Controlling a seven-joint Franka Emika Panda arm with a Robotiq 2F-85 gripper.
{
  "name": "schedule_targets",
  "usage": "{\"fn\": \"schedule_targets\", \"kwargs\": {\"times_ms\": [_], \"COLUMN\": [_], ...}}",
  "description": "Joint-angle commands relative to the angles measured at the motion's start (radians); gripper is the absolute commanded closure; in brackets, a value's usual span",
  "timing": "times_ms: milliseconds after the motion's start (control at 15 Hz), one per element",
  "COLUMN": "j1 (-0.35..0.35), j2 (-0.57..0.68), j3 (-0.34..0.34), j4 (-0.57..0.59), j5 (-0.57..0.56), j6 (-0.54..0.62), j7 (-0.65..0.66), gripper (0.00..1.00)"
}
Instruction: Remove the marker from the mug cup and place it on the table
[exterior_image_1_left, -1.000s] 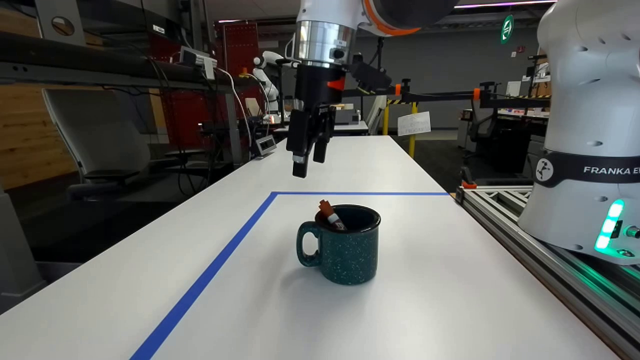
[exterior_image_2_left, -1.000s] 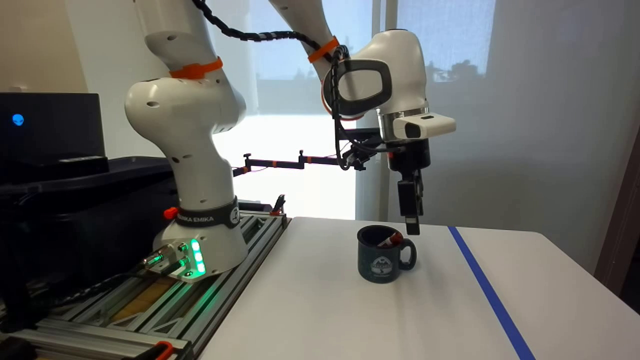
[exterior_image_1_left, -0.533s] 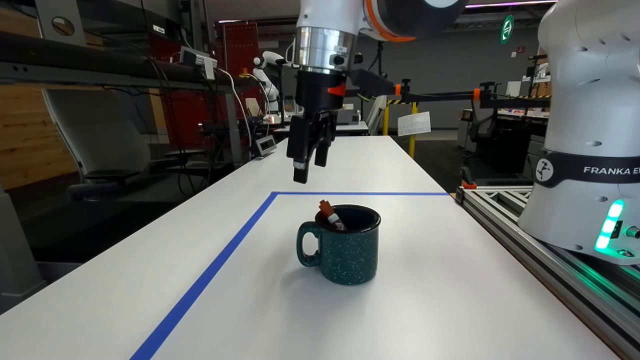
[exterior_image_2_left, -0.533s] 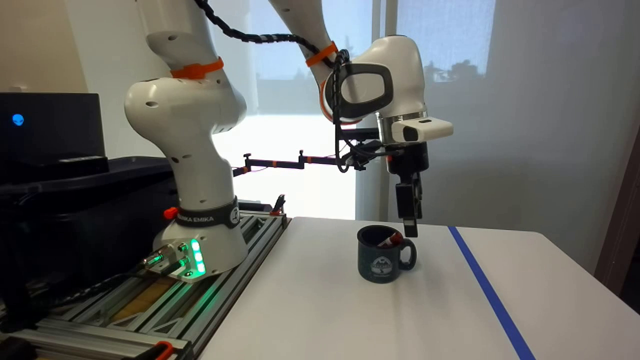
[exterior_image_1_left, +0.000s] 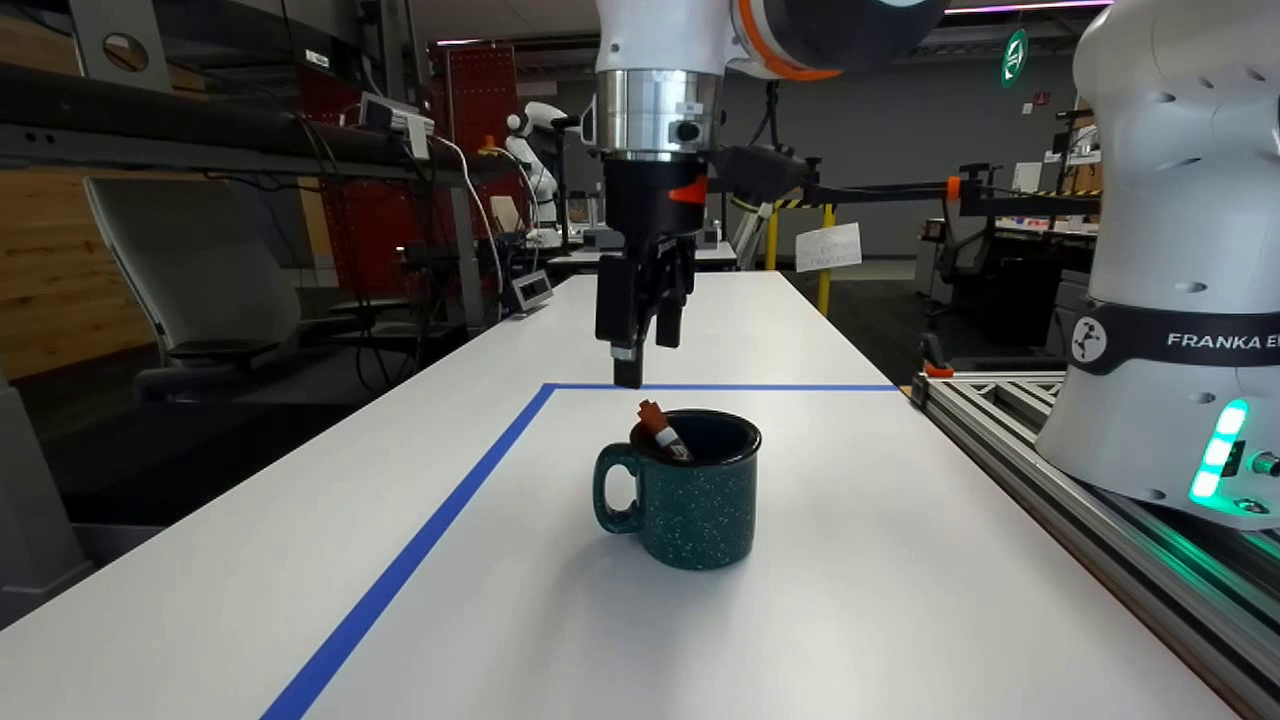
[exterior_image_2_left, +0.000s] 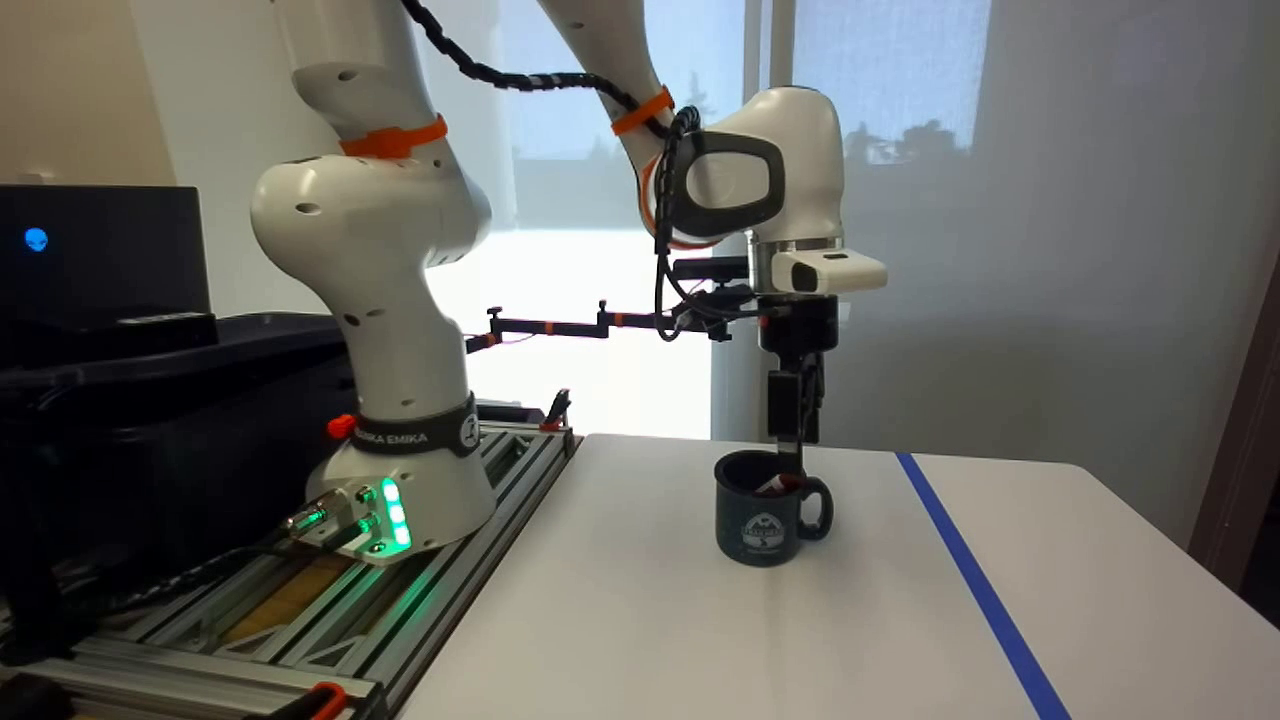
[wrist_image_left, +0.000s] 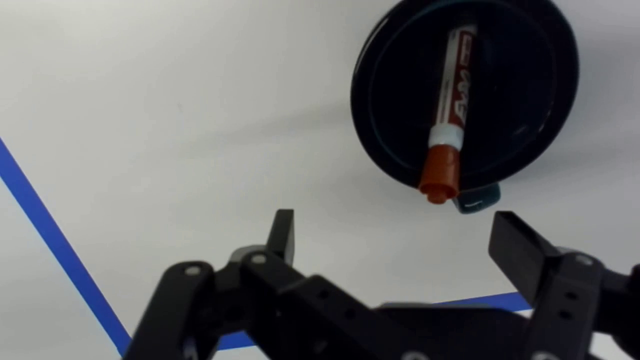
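Observation:
The dark green mug cup (exterior_image_1_left: 700, 515) stands upright on the white table (exterior_image_1_left: 880, 580); it also shows in an exterior view (exterior_image_2_left: 750, 532). The marker (exterior_image_1_left: 663, 430) leans inside it, its orange-red cap sticking out over the rim at the handle side. In the wrist view the marker (wrist_image_left: 452, 95) lies across the mug's dark inside, with a white and red label. My gripper (exterior_image_1_left: 648, 356) is open and empty, pointing down above and beside the mug. In the wrist view the cap lies ahead of the gap between the fingertips (wrist_image_left: 392, 217), nearer the right finger.
A blue tape line (exterior_image_1_left: 440, 530) runs along the table and turns across it beyond the mug. The robot base stands on a metal-railed bench (exterior_image_2_left: 420, 630) beside the table. A small grey device (exterior_image_1_left: 531, 290) sits at the table's far edge.
My gripper has moved down and sideways toward the mug; in an exterior view a fingertip now overlaps the marker's cap. The mug and the marker have not moved.

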Motion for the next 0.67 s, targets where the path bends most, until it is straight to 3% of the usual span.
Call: {"fn": "schedule_targets", "kwargs": {"times_ms": [0, 333, 600], "j1": [0.042, 0.102, 0.110], "j2": [0.012, 0.054, 0.077], "j3": [-0.008, -0.021, -0.024], "j4": [0.000, 0.000, 0.000], "j5": [0.070, 0.277, 0.308], "j6": [-0.025, 0.016, 0.045], "j7": [-0.031, -0.160, -0.181], "gripper": [0.00, 0.00, 0.00]}}
